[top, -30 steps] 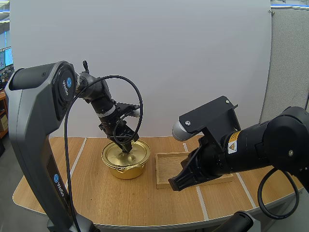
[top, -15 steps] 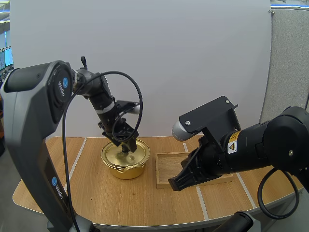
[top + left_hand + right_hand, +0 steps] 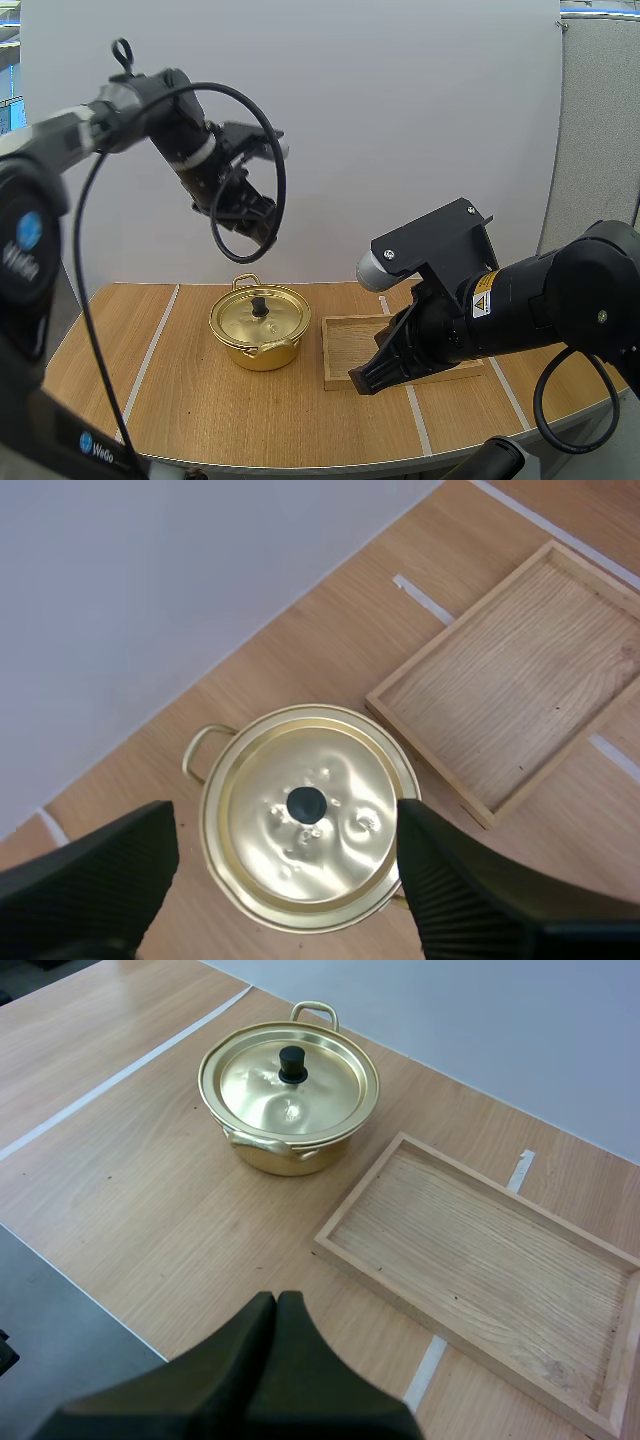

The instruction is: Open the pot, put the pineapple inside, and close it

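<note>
1. Pots: one gold pot stands on the wooden worktop, left of centre in the high view.
2. Lids: one gold lid sits on the pot, closing it. It has a single black knob at its middle.
3. Handles: two loop handles show on the pot, one toward the back wall and one toward the front edge.
4. Trays: one wooden tray lies flat just beside the pot on its right. The two are close but not touching.
5. Tape strips: three pale strips run across the worktop from back to front. The middle one passes under the tray.
6. Arms: two. The left arm reaches out high over the worktop, and the right arm hangs high by the tray.
7. Left jaws: these stand wide apart and hold nothing, well above the pot. In the left wrist view the two ribbed fingers flank the lidded pot far below, with the knob between them.
8. Right jaws: these lie pressed together as one dark wedge, holding nothing. They are well above the worktop, near the tray's front left corner.
</note>
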